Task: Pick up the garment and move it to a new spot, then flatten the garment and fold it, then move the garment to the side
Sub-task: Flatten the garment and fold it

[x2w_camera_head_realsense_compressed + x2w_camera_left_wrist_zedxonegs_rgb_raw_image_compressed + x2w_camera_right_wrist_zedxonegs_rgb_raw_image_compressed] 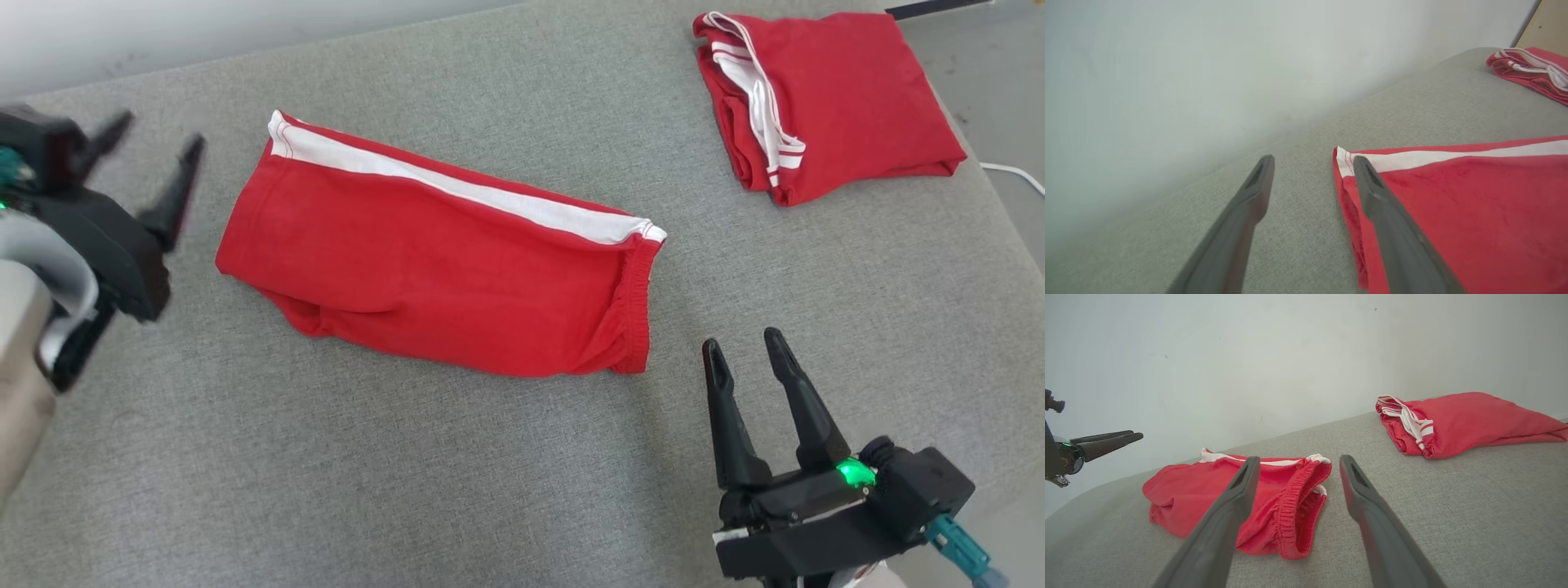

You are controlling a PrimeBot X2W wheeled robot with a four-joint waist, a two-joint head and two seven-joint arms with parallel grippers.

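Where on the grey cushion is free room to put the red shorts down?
Free: grey cushion in front of the red shorts, between left gripper and right gripper; also left of the folded red garment. Crowded: far right corner.

No text to read, no brand, label, number or sign on the red garment (433, 269), none on the folded red pile (841, 98), none on the grey fabric surface (490, 490)

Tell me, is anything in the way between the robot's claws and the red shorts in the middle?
Nothing visible. Only bare grey cloth surface separates the left claw and right claw, both open, from the red white-striped fabric shorts. The folded red garment sits apart.
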